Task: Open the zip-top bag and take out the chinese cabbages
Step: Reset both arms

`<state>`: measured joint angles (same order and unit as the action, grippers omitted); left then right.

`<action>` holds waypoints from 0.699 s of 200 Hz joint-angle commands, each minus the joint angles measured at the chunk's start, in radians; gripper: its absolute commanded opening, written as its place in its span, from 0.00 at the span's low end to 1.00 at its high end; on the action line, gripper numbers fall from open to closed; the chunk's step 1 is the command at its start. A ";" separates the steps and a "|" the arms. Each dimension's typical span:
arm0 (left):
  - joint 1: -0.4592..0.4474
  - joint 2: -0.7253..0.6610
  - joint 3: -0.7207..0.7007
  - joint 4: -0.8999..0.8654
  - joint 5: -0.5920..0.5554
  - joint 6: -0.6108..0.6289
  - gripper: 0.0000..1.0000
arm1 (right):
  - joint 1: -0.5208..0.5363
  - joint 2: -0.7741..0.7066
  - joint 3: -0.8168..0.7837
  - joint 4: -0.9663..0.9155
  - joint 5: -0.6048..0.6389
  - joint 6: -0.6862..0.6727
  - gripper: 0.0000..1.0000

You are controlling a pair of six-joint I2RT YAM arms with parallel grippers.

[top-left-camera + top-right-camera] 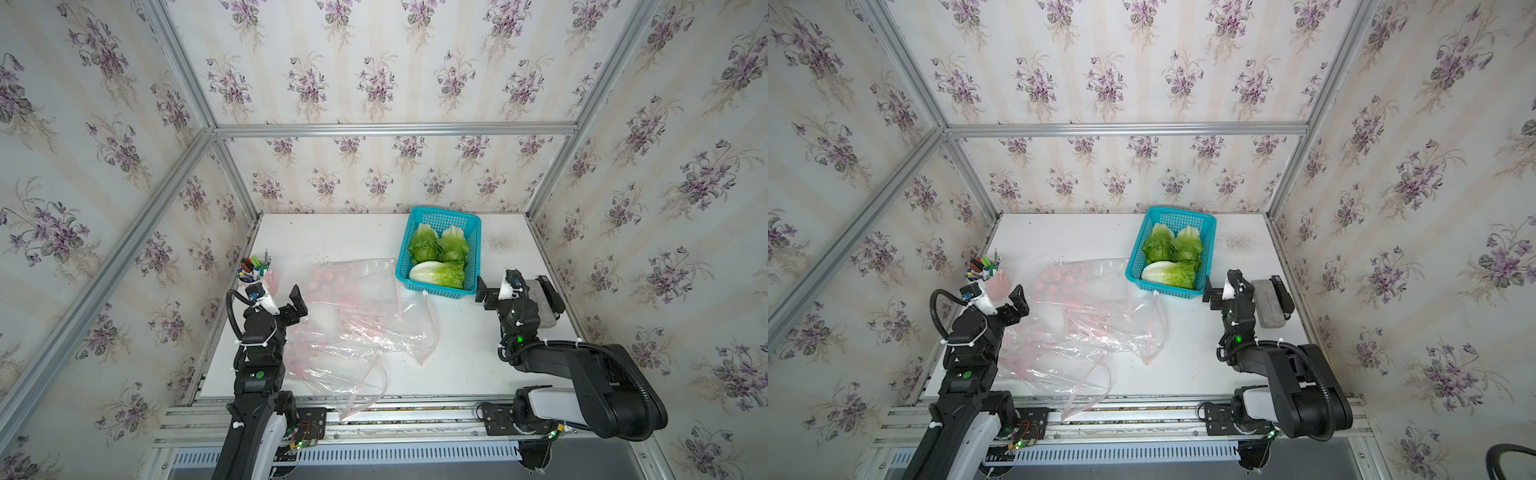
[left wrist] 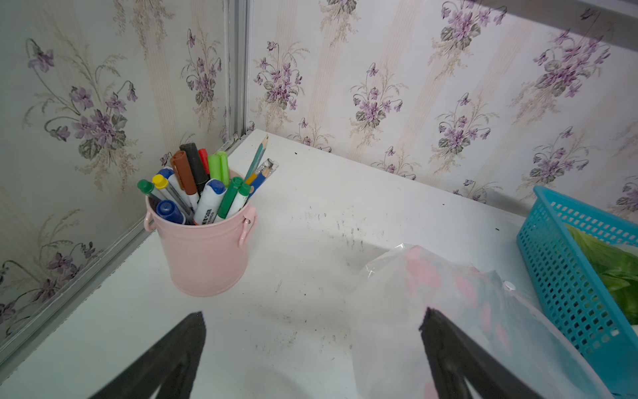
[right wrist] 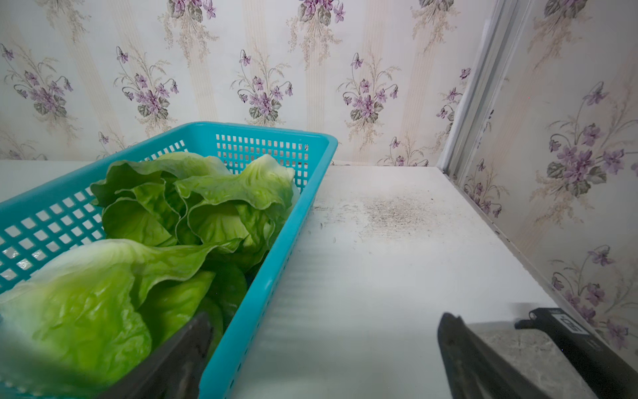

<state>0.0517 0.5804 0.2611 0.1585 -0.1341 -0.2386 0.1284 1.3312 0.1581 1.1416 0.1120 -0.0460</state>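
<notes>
Looking down in both top views, we find the three cabbages [image 1: 438,259] lying together inside a teal basket [image 1: 444,220] toward the back of the white table [image 1: 324,237], two side by side at the far end and one across the near end, its pale base pointing toward the robot's left. The zip-top bag [image 1: 357,316] lies crumpled and flat on the table just beside the basket, clear plastic with pink spots and pink strips, its near part hanging over the front edge. We see the left gripper [image 2: 312,316] with its jaws spread wide and nothing between them, one finger [image 2: 448,345] over the edge of the bag; whether it touches the plastic we cannot tell. A pink bucket [image 2: 207,248] full of pens [image 2: 196,179] stands near it by the wall. The right gripper [image 3: 324,317] also has its jaws spread and holds nothing, sitting just beside the basket's near corner, with a grey block [image 1: 540,303] on its other side.
</notes>
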 commanded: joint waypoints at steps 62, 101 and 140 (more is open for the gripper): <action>-0.001 0.354 0.015 0.364 0.059 0.068 0.99 | -0.055 0.204 -0.051 0.356 -0.110 -0.007 1.00; -0.001 0.534 -0.028 0.575 -0.007 0.075 0.99 | -0.054 0.187 -0.068 0.354 -0.126 -0.010 1.00; -0.022 0.780 0.012 0.751 0.086 0.141 0.99 | -0.053 0.194 -0.081 0.390 -0.129 -0.014 1.00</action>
<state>0.0467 1.2716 0.2501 0.7208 -0.0978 -0.1627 0.0727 1.5284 0.0822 1.4750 -0.0090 -0.0521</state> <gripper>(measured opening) 0.993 0.998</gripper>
